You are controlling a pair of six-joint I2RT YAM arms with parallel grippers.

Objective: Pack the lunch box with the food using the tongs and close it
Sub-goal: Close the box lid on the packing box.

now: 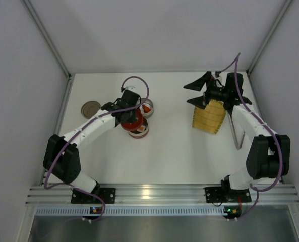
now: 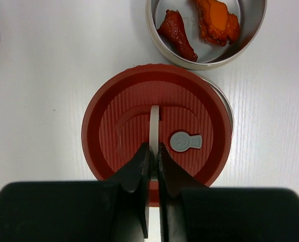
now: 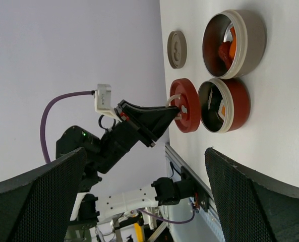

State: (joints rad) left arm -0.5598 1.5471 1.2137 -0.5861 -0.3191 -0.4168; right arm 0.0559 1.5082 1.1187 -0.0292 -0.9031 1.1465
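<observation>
My left gripper (image 2: 153, 149) is shut on the white strap handle (image 2: 155, 118) of the round red lid (image 2: 157, 128). It holds the lid just above the red lunch box bowl (image 1: 138, 132), whose pale rim (image 2: 226, 103) shows past the lid's right side. White and orange food (image 3: 222, 108) lies in that bowl. A silver bowl (image 2: 250, 35) beyond it holds a red piece (image 2: 177, 34) and an orange piece (image 2: 217, 20). The tongs (image 1: 235, 132) lie on the table at the right. My right gripper (image 1: 193, 93) hangs open and empty over the far end of the yellow tray (image 1: 208, 117).
A flat grey lid (image 1: 91, 108) lies left of the bowls. The yellow woven tray sits between the bowls and the tongs. White walls close in the table on three sides, and an aluminium rail (image 1: 159, 192) runs along the near edge.
</observation>
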